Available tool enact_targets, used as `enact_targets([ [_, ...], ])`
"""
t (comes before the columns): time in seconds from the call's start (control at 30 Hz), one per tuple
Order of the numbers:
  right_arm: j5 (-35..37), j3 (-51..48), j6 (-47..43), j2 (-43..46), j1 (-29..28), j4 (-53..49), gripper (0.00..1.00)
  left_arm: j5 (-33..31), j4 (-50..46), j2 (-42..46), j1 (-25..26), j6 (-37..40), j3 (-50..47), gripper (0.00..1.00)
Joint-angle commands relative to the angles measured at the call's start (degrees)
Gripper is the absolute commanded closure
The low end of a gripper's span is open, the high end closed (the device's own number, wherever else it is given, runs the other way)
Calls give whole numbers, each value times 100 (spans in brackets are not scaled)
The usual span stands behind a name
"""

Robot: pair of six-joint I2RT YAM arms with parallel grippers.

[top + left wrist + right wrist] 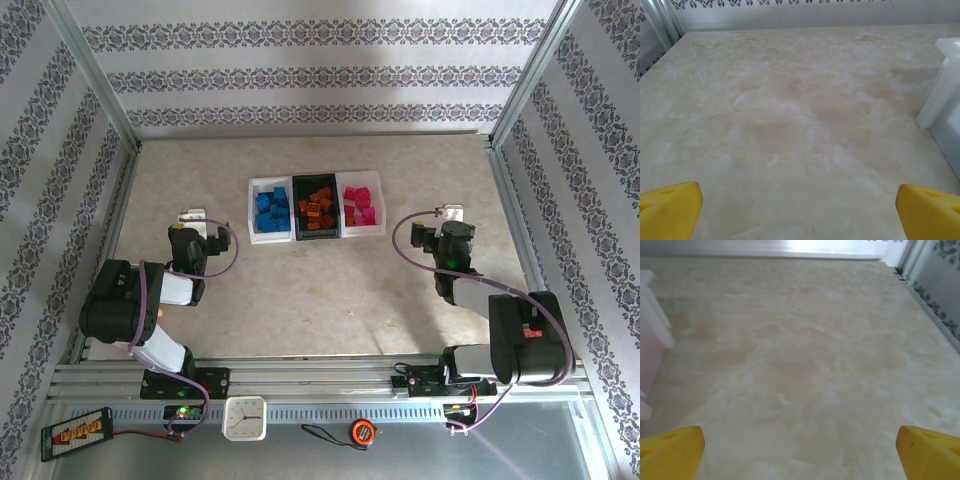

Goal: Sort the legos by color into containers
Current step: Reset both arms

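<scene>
On either side of the desk [320, 300], the left jaws and right jaws are hanging released, gripping nothing, over bare surface. Between them, the legos [318, 208] are sitting mostly sorted in the joined containers [270, 238]: blue left, orange middle, pink right.

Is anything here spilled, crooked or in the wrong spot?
Yes, an orange lego lies among the pink ones in the right white bin. The blue legos sit in the left white bin, the other orange legos in the black bin, the pink legos in the right white bin, all three in a straight row. The left fingers and right fingers are open and hold nothing.
</scene>
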State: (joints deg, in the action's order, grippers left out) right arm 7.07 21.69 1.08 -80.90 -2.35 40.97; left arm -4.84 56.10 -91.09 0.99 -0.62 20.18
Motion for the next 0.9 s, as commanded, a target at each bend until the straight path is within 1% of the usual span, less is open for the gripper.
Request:
enact_targets([
  [0.0, -414, 36, -27, -464, 53, 958, 2, 101, -25, -14, -69, -17, 131, 1],
  [0.03, -413, -28, 39, -678, 77, 1389, 2, 114, -28, -14, -64, -14, 135, 1],
  [0.07, -409, -30, 89, -703, 119, 1395, 2, 137, -41, -18, -64, -3, 143, 1],
  [0.13, -441, 53, 76, -576, 129, 1015, 2, 167, -57, -17, -65, 5, 144, 1],
  [0.2, -435, 4, 93, -657, 129, 1257, 2, 176, -62, -14, -64, 9, 150, 1],
  [0.87, -414, 10, 81, -619, 121, 1176, 2, 201, -71, -14, -64, 33, 152, 1],
])
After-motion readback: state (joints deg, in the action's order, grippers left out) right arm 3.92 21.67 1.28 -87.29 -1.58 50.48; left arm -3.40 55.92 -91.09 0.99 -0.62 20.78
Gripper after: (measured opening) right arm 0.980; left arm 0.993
